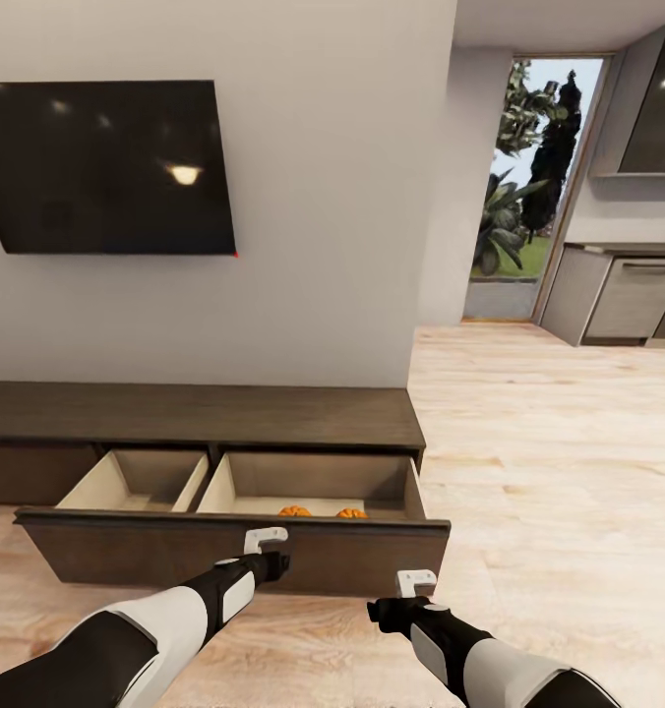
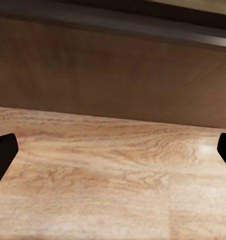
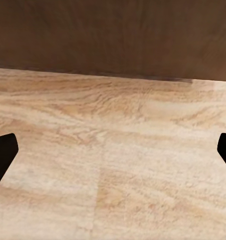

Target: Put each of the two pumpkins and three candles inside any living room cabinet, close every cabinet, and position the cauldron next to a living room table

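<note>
Left hand (image 1: 266, 538) hangs at the open drawer front (image 1: 234, 551) of the cabinet (image 1: 200, 413), gripping nothing; right hand (image 1: 416, 582) hovers lower, over the floor (image 1: 549, 442). Two pumpkins (image 1: 294, 511) lie inside the drawer.

Left wrist view: fingertips (image 2: 2, 155) spread wide, empty, facing the drawer front.

Right wrist view: fingertips (image 3: 2, 152) equally wide, empty.

Judgement: pumpkins stowed; candles are yet to be fetched, or the drawer pushed shut.
</note>
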Available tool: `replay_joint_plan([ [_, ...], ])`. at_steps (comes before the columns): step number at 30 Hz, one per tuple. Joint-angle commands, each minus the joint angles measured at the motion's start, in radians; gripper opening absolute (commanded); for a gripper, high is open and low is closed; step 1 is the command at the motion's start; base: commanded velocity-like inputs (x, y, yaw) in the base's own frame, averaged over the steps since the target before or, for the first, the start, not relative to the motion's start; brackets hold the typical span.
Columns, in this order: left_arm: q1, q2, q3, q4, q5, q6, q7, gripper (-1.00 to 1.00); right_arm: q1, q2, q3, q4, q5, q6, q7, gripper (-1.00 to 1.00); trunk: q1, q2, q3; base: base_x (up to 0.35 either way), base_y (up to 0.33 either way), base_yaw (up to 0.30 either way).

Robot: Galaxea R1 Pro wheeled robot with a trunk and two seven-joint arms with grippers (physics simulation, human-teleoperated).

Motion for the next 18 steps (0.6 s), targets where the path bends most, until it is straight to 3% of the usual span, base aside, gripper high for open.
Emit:
replay_joint_plan([
  [1, -0.001, -0.001, -0.008, 0.001, 0.008, 0.002, 0.002, 1.0, -0.001, 0.0, 0.008, 0.0, -0.01, 0.002, 0.002, 1.0, 0.004, -0.008, -0.004, 0.0, 0.0, 0.0],
  [18, 0.007, -0.001, -0.008, 0.001, 0.008, -0.002, 0.002, 1.0, -0.001, 0.0, 0.009, 0.0, -0.01, 0.002, 0.002, 1.0, 0.069, -0.127, -0.057, 0.0, 0.0, 0.0],
])
